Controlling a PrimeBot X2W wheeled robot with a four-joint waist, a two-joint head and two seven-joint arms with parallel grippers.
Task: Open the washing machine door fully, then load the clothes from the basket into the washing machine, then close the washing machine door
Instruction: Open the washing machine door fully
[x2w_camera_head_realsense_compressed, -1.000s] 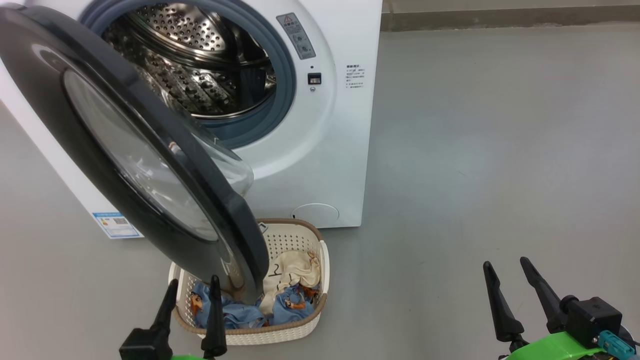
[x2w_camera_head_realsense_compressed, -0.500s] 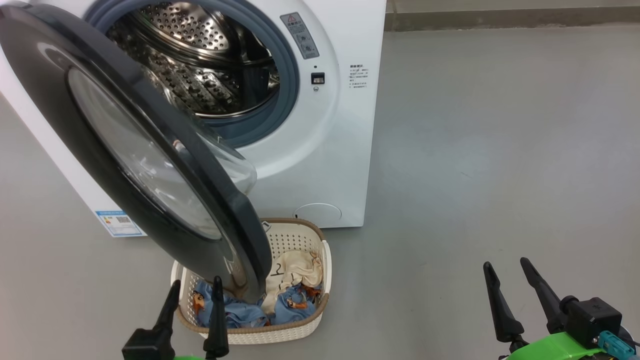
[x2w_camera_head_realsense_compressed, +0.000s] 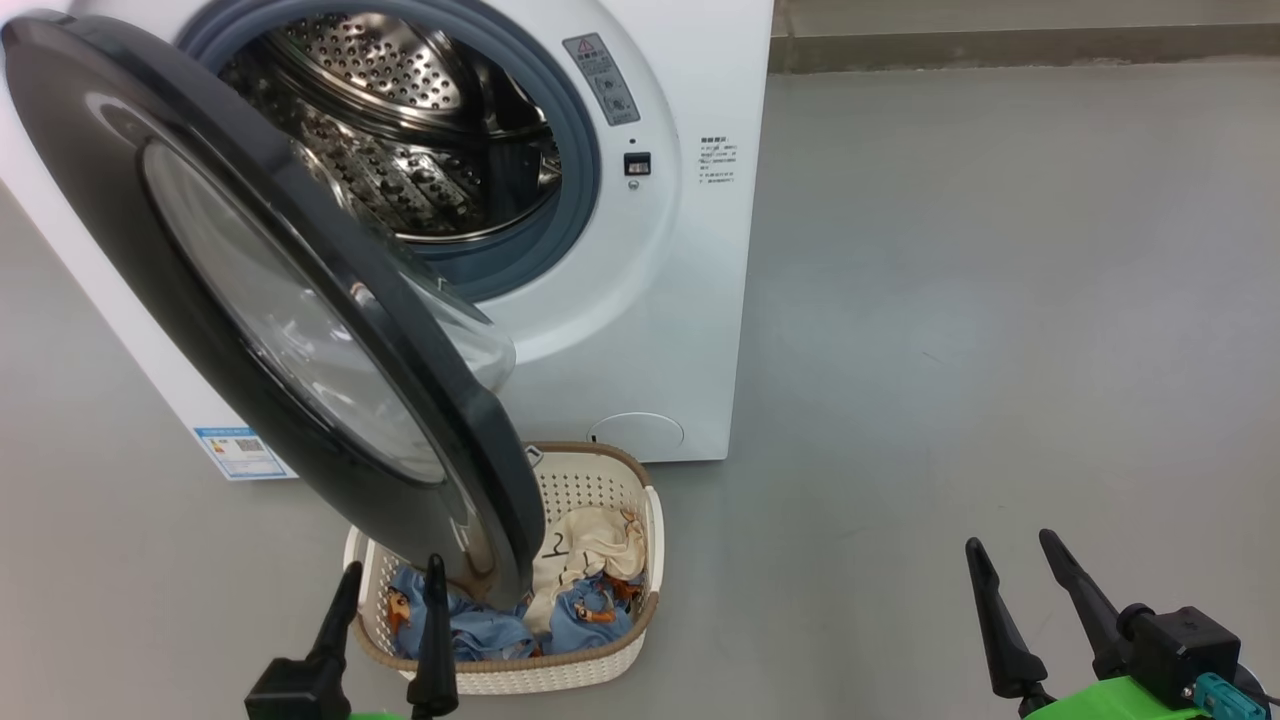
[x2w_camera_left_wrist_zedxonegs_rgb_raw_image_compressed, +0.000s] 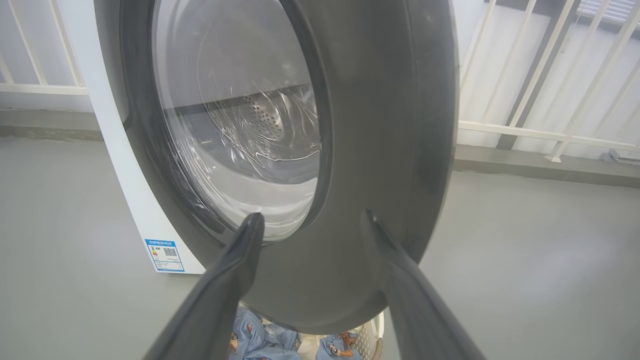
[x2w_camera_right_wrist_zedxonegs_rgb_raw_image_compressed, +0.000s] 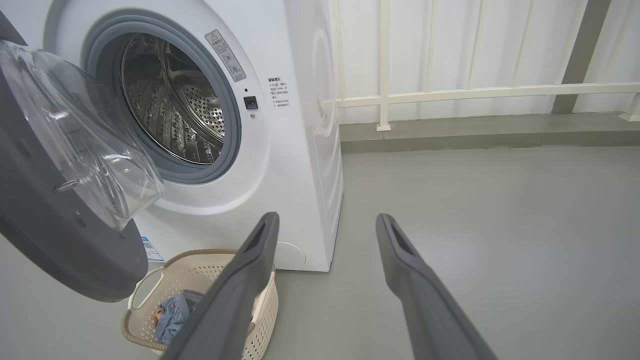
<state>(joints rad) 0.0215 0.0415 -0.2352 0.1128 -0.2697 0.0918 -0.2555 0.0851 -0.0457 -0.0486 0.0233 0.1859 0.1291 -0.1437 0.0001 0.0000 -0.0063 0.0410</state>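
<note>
Straight ahead of the left jaws, wide and empty, stands the washing machine door (x2w_camera_head_realsense_compressed: 290, 330), part-open, its lower rim overhanging the basket (x2w_camera_head_realsense_compressed: 560, 677) of clothes (x2w_camera_head_realsense_compressed: 590, 545); the right jaws, equally wide, hang well to the right, so the left is nearer.

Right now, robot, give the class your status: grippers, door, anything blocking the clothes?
Left gripper open, empty, facing door. Right gripper open, empty, off to the side. Door swung partway out; clothes in basket. Door's lower edge overhangs basket.
</note>
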